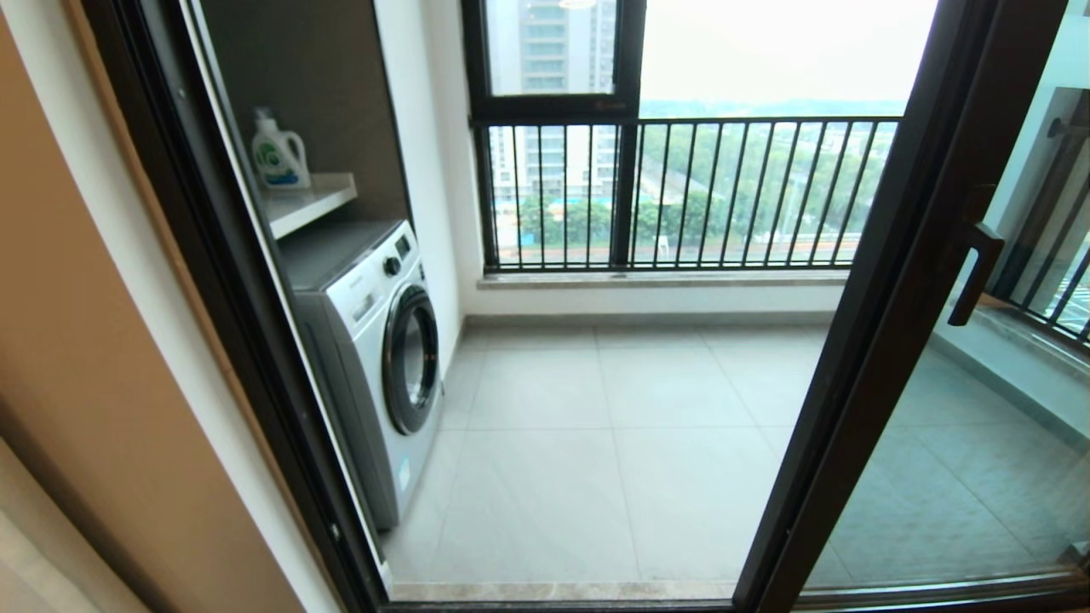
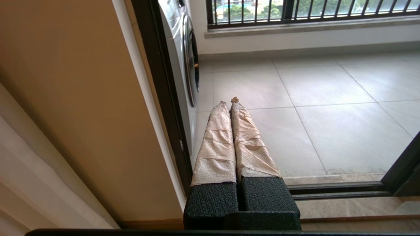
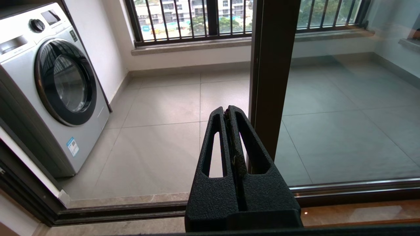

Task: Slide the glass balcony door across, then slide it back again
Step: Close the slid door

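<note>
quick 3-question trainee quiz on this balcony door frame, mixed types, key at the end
1. True or false: the glass balcony door fully covers the opening.
2. What stands at the left of the balcony? A) washing machine B) bicycle C) chair
3. Fill in: the left gripper and right gripper are both ____, holding nothing.

Key: 1 false, it stands to the right with the opening clear; 2 A; 3 shut.

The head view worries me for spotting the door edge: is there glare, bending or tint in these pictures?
Head view: the sky above the railing is blown out white, and the straight frame of the glass balcony door leans from wide-angle distortion. Right wrist view: the floor behind the door's glass looks greyer, with faint reflections. Left wrist view: even daylight, no glare on the left gripper.
</note>
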Available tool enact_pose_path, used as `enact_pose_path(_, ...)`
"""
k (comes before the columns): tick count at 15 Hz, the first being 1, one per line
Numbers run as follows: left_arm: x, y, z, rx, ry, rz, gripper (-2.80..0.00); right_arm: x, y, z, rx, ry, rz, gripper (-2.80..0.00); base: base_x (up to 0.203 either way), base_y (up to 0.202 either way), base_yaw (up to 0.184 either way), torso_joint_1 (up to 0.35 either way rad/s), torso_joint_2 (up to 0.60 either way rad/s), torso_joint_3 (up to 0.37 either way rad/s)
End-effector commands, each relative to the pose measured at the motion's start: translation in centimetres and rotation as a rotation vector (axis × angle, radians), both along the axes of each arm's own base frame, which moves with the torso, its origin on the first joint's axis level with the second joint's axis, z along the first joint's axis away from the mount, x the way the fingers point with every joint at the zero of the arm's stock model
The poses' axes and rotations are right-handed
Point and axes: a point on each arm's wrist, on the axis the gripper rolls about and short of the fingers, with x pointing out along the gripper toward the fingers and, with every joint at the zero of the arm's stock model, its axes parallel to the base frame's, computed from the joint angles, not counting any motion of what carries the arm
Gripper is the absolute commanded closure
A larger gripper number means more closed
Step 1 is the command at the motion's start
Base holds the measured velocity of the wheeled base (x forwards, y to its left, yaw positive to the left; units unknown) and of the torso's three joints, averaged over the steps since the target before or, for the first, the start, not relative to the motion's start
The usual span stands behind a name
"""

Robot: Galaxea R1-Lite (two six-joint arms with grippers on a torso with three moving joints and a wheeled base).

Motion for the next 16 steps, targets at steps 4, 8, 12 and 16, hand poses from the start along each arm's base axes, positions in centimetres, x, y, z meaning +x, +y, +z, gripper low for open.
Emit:
enact_pose_path(4,0.0,0.0,0.0,0.000,0.003,0.000,0.00,0.1,0.0,-0.3,0.000,0.011,0.000,0.00,0.000,0.000,0.000,0.000,0.00,0.000)
enact_pose_path(8,0.0,0.0,0.0,0.000,0.003,0.000,0.00,0.1,0.0,-0.3,-0.003,0.010,0.000,0.00,0.000,0.000,0.000,0.000,0.00,0.000)
enact_pose_path(12,0.0,0.0,0.0,0.000,0.003,0.000,0.00,-0.5,0.0,2.3,-0.031,-0.055,-0.014,0.00,0.000,0.000,0.000,0.000,0.00,0.000)
enact_pose_path(16,0.0,0.0,0.0,0.000,0.003,0.000,0.00,1.1,0.0,7.0,-0.049,0.041,0.016,0.00,0.000,0.000,0.000,0.000,0.00,0.000)
